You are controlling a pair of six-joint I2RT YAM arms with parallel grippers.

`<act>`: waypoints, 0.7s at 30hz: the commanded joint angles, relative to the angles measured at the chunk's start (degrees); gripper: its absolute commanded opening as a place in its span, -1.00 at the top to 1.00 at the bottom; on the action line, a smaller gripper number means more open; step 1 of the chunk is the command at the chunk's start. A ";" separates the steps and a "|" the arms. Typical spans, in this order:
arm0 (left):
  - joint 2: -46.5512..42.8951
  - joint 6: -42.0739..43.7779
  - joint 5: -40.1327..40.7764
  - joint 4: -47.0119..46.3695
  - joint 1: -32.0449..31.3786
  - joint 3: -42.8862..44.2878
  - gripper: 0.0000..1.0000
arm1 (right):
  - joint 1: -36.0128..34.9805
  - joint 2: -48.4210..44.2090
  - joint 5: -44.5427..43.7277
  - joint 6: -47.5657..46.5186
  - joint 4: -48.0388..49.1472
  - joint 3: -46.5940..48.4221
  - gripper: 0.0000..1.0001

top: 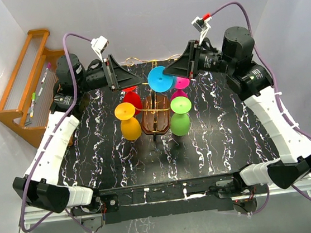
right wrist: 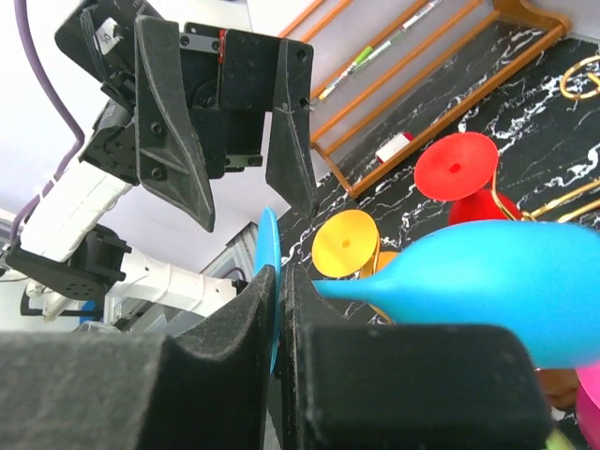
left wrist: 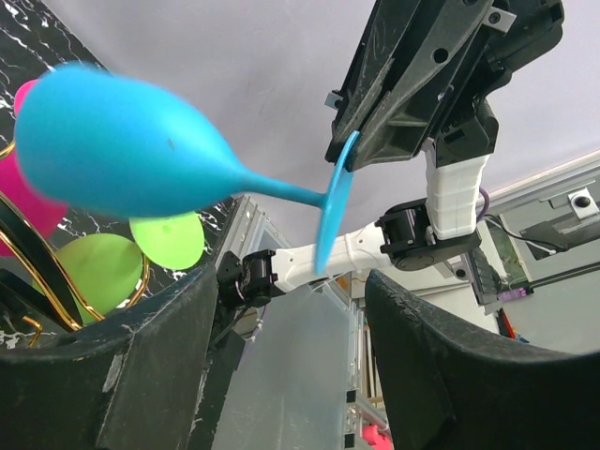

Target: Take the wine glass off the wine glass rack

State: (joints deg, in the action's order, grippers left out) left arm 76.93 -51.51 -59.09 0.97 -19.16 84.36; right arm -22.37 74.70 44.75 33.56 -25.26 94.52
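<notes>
The wine glass rack [top: 155, 118] stands mid-table, a dark brown base with gold wire arms [left wrist: 39, 274]. Red [top: 132, 99], yellow [top: 128, 119], green [top: 180, 117] and pink [top: 181, 83] glasses hang on it. My right gripper [top: 170, 70] is shut on the foot [right wrist: 267, 246] of a blue wine glass [top: 161, 77], held above the rack's far side. Its bowl [right wrist: 511, 281] shows in the right wrist view and in the left wrist view [left wrist: 122, 150]. My left gripper [top: 123, 78] is open and empty, facing the blue glass from the left; its fingers [left wrist: 159, 366] frame the edge of the glass's foot.
An orange-brown stepped wooden shelf [top: 26, 89] with pens stands at the far left, also in the right wrist view [right wrist: 422, 89]. White walls close in the table at the back and sides. The black marbled tabletop [top: 219, 137] stretches in front of the rack.
</notes>
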 commanded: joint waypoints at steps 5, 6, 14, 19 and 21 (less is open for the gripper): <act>-4.06 0.26 -0.41 0.62 -0.18 3.65 -0.24 | -0.36 0.01 4.13 -3.46 9.88 5.72 0.85; -4.44 0.27 -0.37 0.69 -0.18 3.52 -0.24 | -0.89 -0.63 3.90 -5.42 11.46 5.38 0.85; -10.06 2.54 4.00 6.02 -0.22 1.08 -0.23 | -6.81 0.13 0.15 -32.43 7.31 7.94 0.84; -15.11 8.71 12.83 20.27 -0.20 2.73 -0.20 | -24.03 -6.41 -17.77 -65.60 13.81 -9.14 0.85; -17.89 9.05 15.97 24.27 -0.17 1.99 -0.17 | -29.04 -9.54 -22.22 -77.03 19.85 -17.21 0.85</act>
State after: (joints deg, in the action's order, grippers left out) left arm 64.25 -46.35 -50.74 14.22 -19.22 85.32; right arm -42.61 70.81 35.18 -12.91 -15.31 89.17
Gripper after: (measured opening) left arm 0.595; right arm 0.079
